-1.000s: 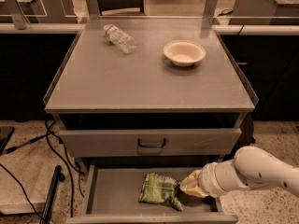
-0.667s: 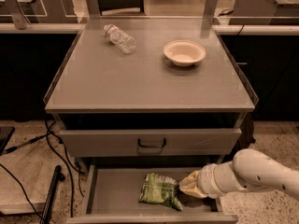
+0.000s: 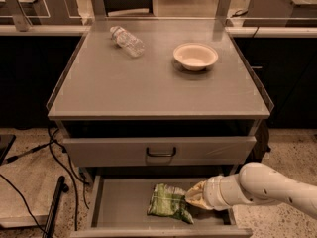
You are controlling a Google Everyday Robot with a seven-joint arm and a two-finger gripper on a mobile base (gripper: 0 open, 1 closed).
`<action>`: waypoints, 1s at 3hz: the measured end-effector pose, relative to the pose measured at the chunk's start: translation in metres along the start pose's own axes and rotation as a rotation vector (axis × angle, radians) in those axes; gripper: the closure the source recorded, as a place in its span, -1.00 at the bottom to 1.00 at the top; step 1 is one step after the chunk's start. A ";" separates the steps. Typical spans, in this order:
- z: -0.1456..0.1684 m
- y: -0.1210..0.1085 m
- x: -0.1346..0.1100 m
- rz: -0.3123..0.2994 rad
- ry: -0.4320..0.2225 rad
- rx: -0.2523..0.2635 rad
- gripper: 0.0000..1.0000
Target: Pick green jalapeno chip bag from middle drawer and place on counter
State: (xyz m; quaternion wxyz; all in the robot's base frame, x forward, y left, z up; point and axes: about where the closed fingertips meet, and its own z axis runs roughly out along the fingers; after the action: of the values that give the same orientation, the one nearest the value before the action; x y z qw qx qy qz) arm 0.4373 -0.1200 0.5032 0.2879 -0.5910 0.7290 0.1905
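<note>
The green jalapeno chip bag [image 3: 167,203] lies flat on the grey floor of the open middle drawer [image 3: 119,205], right of its middle. My gripper [image 3: 192,199] reaches in from the right on a white arm and sits against the bag's right edge. The counter [image 3: 124,83] is the wide grey top above the drawers.
A clear plastic bottle [image 3: 127,41] lies at the counter's back left. A white bowl [image 3: 195,56] stands at the back right. A closed drawer panel with a black bar handle [image 3: 161,152] sits just above the open drawer. Cables [image 3: 29,182] and a black rod lie on the floor at left.
My arm has shifted slightly to the left, bringing the gripper closer against the bag's right edge. The bag has not moved.
</note>
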 end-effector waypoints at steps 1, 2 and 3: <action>0.011 -0.005 0.002 -0.007 -0.001 -0.003 0.10; 0.024 -0.010 0.009 0.000 -0.002 -0.006 0.04; 0.038 -0.017 0.017 0.017 -0.011 -0.007 -0.16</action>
State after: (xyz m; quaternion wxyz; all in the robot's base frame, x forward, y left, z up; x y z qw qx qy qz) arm 0.4590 -0.1131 0.4644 0.2885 -0.5847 0.7317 0.1986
